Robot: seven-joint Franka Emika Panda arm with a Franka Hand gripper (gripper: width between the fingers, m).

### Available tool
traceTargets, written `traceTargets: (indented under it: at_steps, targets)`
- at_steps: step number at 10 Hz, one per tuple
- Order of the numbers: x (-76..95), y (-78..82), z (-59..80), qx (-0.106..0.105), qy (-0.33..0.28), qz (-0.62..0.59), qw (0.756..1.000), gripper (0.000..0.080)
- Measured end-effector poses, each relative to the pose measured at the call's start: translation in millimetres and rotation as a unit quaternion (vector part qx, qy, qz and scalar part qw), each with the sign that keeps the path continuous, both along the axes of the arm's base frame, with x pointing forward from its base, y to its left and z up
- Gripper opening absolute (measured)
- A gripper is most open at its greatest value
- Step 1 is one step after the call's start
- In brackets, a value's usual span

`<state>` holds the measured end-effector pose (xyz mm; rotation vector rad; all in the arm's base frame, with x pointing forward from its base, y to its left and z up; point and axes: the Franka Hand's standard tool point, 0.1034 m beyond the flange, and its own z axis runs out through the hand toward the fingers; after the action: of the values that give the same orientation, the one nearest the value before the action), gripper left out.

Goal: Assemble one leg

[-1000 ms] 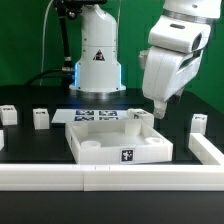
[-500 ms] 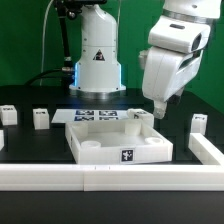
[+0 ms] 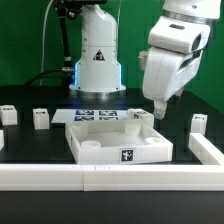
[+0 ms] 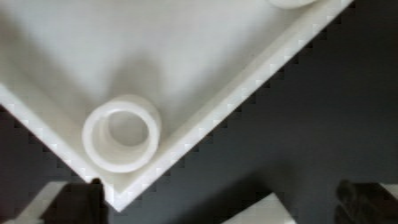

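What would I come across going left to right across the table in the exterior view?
A partly cropped leg → second leg → white panel → third leg. The gripper is left out: it overlaps the panel.

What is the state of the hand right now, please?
Hand: open, holding nothing, with its fingers wide apart over a corner of the white panel.
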<state>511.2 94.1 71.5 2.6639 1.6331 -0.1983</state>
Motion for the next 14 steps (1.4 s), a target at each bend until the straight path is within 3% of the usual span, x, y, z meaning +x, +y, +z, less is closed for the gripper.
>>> traceTargets:
  at_steps: [1,4,9,11,14]
  targets:
    - [-11.9,-2.6,-2.0,0.007,-0.009,0.030,0.999,0.0650]
    - [-25.5,-14.2,-3.3,0.023,-0.037,0.113,0.993,0.0650]
    - [-26.8,-18.0,-5.6,0.024,-0.038,0.132,0.990,0.0650]
    - [-44.9,-30.0,-17.6,0.034,-0.049,0.236,0.970,0.0650]
    - [-49.5,-58.1,-22.2,0.032,-0.037,0.316,0.947,0.0650]
